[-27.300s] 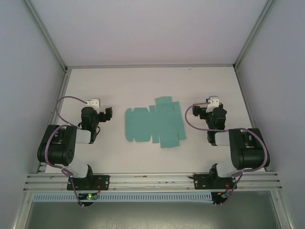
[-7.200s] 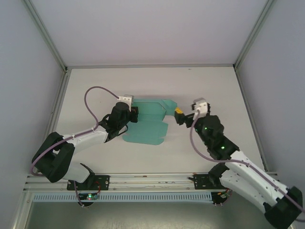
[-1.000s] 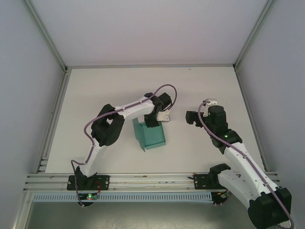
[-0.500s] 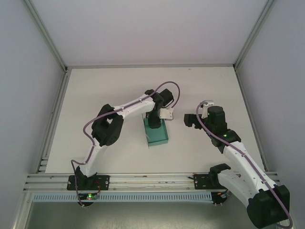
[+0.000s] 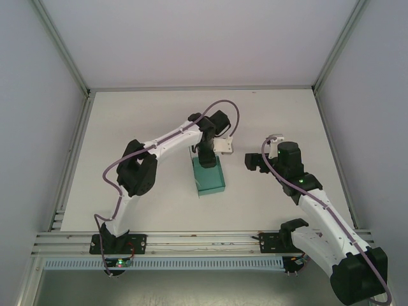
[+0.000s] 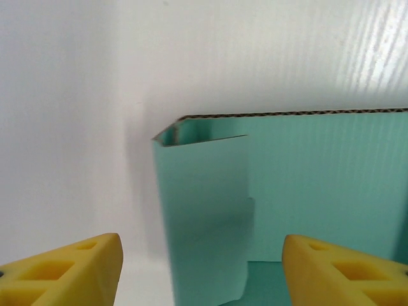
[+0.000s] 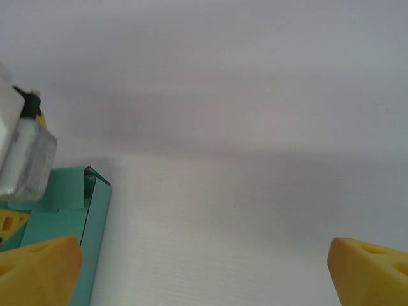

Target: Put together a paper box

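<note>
While the left hand (image 5: 206,160) hangs over the far end of the paper box (image 5: 210,181), its yellow fingertips (image 6: 64,271) spread wide and gripping nothing, the teal-green box sits partly folded near the middle of the white bench (image 5: 127,115), its long side running away from the arm bases. Seen from the left wrist, one wall (image 6: 325,185) stands upright with its fluted cut edge on top, and a narrower flap (image 6: 204,210) turns in from the corner, its lower end looking loose rather than tucked. Whether the fingertips touch the card cannot be told. The right hand (image 5: 250,162) waits just beside the box on its right, clear of it, also wide open and empty. Thin corrugated card of this kind is probably very light, stiff along a panel but quick to crease, and likely to skid on the smooth bench under a sideways push. The raised folds may also spring back if let go. A gentle pinch on the top edge of a wall close to a corner looks the safest hold. The other hand could then steady the opposite side instead of pressing on a mid-panel.
</note>
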